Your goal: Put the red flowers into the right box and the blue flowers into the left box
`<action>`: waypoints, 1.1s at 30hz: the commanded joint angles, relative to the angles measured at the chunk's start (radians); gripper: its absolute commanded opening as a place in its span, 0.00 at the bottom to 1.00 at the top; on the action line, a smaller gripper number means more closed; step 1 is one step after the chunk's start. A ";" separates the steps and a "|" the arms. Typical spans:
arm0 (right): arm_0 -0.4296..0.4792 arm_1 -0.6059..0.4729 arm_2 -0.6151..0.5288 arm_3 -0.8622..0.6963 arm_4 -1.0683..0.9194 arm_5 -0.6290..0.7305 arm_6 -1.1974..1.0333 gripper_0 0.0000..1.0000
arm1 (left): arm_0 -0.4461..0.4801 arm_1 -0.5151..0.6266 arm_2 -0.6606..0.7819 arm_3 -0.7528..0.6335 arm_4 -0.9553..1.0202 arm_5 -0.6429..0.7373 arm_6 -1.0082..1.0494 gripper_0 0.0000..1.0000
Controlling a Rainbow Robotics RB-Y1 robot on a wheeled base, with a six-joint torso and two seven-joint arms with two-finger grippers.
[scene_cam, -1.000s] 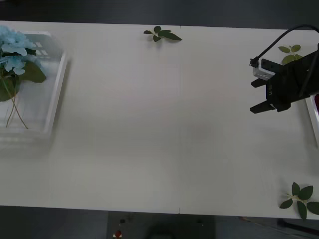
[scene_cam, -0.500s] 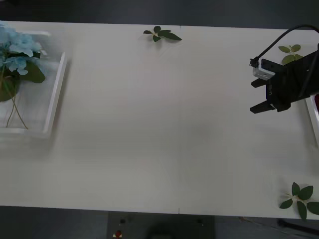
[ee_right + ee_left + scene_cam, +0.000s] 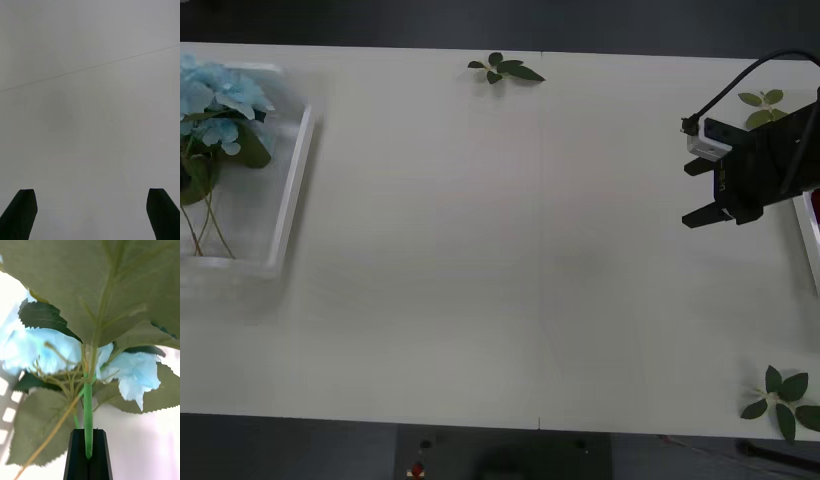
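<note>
Left wrist view, end effector (image 3: 88, 457) seemingly pinching fluffy blue flowers (image 3: 45, 348)

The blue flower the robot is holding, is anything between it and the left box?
Nothing visible blocks it. The left gripper is shut on the stem of a blue flower. In the front view the blue flowers already sit over the left box. The right gripper, open, waits far away.

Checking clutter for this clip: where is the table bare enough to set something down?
The table is bare from the left box to the open right gripper. Crowded: blue flowers fill that box, one stem pinched in the left gripper.
</note>
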 commanded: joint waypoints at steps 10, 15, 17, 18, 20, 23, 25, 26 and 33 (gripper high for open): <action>0.002 -0.023 -0.007 -0.020 0.000 -0.002 -0.001 0.85 | 0.012 0.005 0.040 -0.019 0.126 -0.019 0.022 0.00; 0.002 -0.023 -0.007 -0.020 0.000 -0.002 -0.001 0.85 | 0.012 0.005 0.048 -0.021 0.128 -0.019 0.020 0.76; 0.002 -0.023 -0.007 -0.020 0.000 -0.002 -0.001 0.85 | 0.012 0.005 0.050 -0.021 0.128 -0.019 0.020 1.00; 0.002 -0.023 -0.007 -0.020 0.000 -0.002 -0.001 0.86 | 0.012 0.005 0.050 -0.021 0.129 -0.019 0.020 1.00; 0.002 -0.023 -0.007 -0.020 0.000 -0.002 -0.001 0.86 | 0.012 0.003 0.050 -0.019 0.129 -0.019 0.019 1.00; 0.002 -0.023 -0.007 -0.020 0.000 -0.002 -0.001 0.86 | 0.012 0.005 0.053 -0.021 0.131 -0.019 0.019 1.00; 0.002 -0.023 -0.007 -0.020 0.000 -0.002 -0.001 0.85 | 0.012 0.005 0.057 -0.021 0.145 -0.017 0.020 1.00; 0.002 -0.023 -0.007 -0.020 0.000 -0.002 -0.001 0.86 | 0.012 0.005 0.062 -0.026 0.155 -0.009 0.019 1.00; 0.002 -0.023 -0.007 -0.020 0.000 -0.002 -0.001 0.86 | 0.011 0.033 0.291 -0.079 0.077 0.374 0.008 1.00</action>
